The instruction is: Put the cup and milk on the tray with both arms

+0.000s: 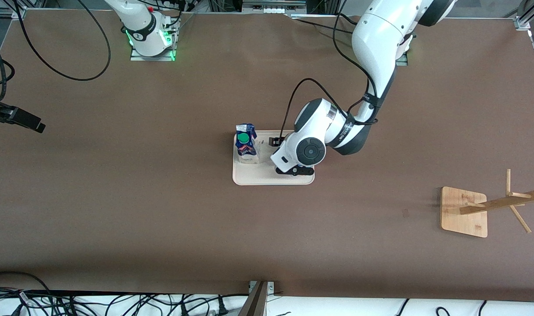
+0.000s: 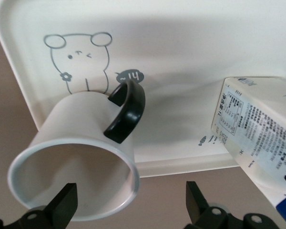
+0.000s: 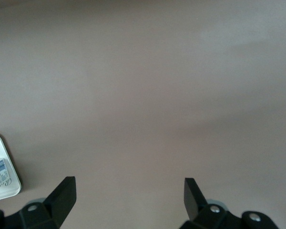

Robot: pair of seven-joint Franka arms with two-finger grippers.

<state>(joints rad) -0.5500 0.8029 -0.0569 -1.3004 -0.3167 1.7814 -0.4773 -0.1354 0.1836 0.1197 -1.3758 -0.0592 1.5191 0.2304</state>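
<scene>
The white mug (image 2: 78,157), lying or tilting on the cream bear tray (image 2: 190,57) at the lower left of the left wrist view, is looking rigid, smooth and breakable, best held by its rim wall or black handle (image 2: 126,112); the left gripper (image 2: 131,202) is hovering with fingers spread and empty. The light, crushable milk carton (image 1: 245,142) is standing on the tray at centre frame, the left arm is hiding the mug in the front view, and the right gripper (image 3: 128,198) is waiting spread over bare table.

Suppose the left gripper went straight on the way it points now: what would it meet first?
Probably the cup. The left gripper is open, one finger inside the rim and one outside. Straight ahead lie the cup's wall and the tray beneath; depth is uncertain.
</scene>
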